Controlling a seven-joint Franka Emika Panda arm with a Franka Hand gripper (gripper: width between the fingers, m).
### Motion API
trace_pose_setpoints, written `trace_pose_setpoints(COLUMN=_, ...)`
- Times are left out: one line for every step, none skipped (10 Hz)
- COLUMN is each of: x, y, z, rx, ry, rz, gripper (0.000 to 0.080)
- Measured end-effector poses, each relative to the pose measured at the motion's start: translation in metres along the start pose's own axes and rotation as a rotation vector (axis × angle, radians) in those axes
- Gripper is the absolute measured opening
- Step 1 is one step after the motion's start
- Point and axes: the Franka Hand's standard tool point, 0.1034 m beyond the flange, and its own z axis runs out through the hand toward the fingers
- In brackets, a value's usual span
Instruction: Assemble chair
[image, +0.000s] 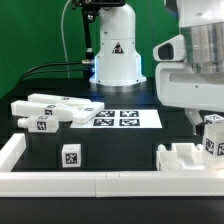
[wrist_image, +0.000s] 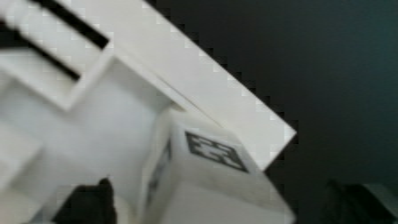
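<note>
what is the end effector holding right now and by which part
Nothing, it seems: the end effector stands open astride a tagged white chair part, with a gap showing on either side of it.

A green wall (image: 30, 35) rises behind the black table (image: 120, 146).

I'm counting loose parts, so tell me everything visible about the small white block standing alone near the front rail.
The block is small, white and roughly cube-shaped, looking like plastic. Its camera-facing side bears a black-and-white square tag. It stands on the black table, toward the exterior view's left, just behind the white front rail; whether they touch cannot be told. Nothing else touches it.
</note>
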Motion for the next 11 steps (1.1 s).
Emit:
trace_pose_setpoints(x=0.0021, y=-0.0032, z=-0.0040, rx=-0.008, ry=-0.004, rz=-0.166, gripper=0.0629)
trace_pose_setpoints(x=-0.0021, y=-0.0060, z=-0.0047, rx=-0.018, ry=-0.016, rz=-0.272, gripper=0.0643)
trace_pose_setpoints(x=-0.0014, y=-0.0050, z=-0.0042, rx=-0.018, ry=-0.015, rz=-0.345, gripper=0.0643)
trace_pose_setpoints(x=-0.0003, y=-0.0041, z=-0.0043, rx=-0.018, ry=-0.015, rz=-0.425, gripper=0.0649)
trace_pose_setpoints(x=0.0011, y=-0.0025, z=-0.0035, rx=-0.024, ry=-0.006, rz=-0.573, gripper=0.0649)
trace_pose_setpoints(x=0.0015, y=0.0013, z=-0.0005, rx=-0.050, ry=0.013, rz=-0.801, gripper=0.0649)
trace_pose_setpoints(x=0.0018, y=-0.0006, z=-0.0012, rx=-0.072, ry=0.026, rz=-0.959, gripper=0.0649)
trace_pose_setpoints(x=0.0017, y=-0.0008, z=-0.0011, rx=-0.068, ry=0.026, rz=-0.924, gripper=0.0649)
trace_pose_setpoints(x=0.0019, y=-0.0006, z=-0.0011, rx=-0.068, ry=0.027, rz=-0.900, gripper=0.0519)
trace_pose_setpoints(x=0.0021, y=-0.0005, z=-0.0011, rx=-0.068, ry=0.027, rz=-0.886, gripper=0.0519)
trace_pose_setpoints(x=0.0015, y=-0.0009, z=-0.0010, rx=-0.063, ry=0.029, rz=-0.790, gripper=0.0382)
